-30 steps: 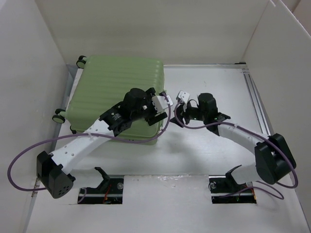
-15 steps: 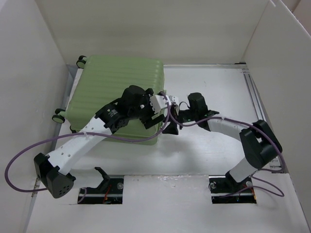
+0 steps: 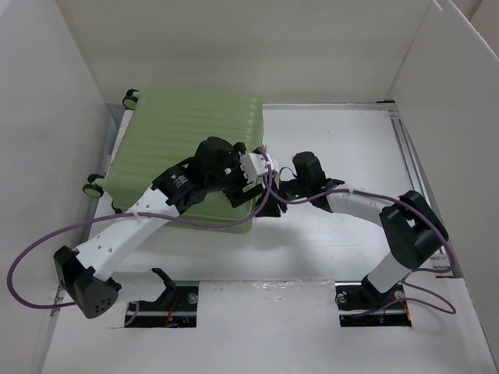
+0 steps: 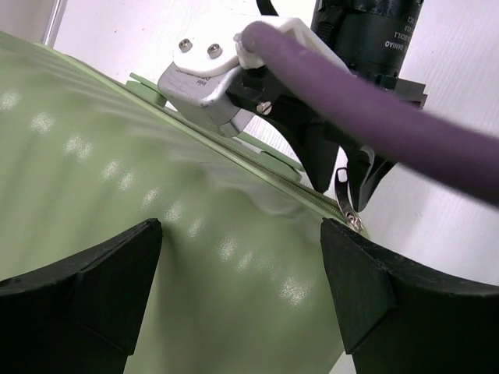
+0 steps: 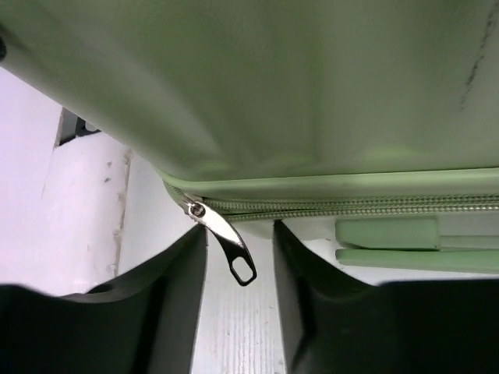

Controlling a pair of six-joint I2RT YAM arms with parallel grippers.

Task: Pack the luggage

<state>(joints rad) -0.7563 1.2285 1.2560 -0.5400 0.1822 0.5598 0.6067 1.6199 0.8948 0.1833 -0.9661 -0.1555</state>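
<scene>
Luggage (image 3: 183, 148) lies flat and shut, not yet zipped along its right side, on the white table (image 3: 335, 132), whose bare surface spreads out to the right of it and on its near side. It is a pale green hard-shell case. Its glossy top is moulded in parallel ribs and its corners are rounded. Small wheels (image 3: 93, 187) stick out from the luggage's left side, close to the white wall there.

A matching green zip track (image 5: 351, 205) runs along the seam on the luggage's right side. A silver zipper pull (image 5: 224, 243) hangs from it at the near right corner, slanting downward.

The left gripper (image 4: 242, 261) hangs over the right near part of the luggage's top. Its black fingers (image 4: 93, 288) are spread wide and nothing is caught between them; only the ribbed shell shows in the gap. Whether the tips press on the shell cannot be told.

The right gripper (image 5: 240, 261) sits low against the luggage's near right corner. Its jaws are partly apart with the zipper pull hanging in the gap between them. The pull lies nearer one finger, and the jaws are not clamped on it.

A purple cable (image 4: 374, 109) crosses above the luggage's right edge.
</scene>
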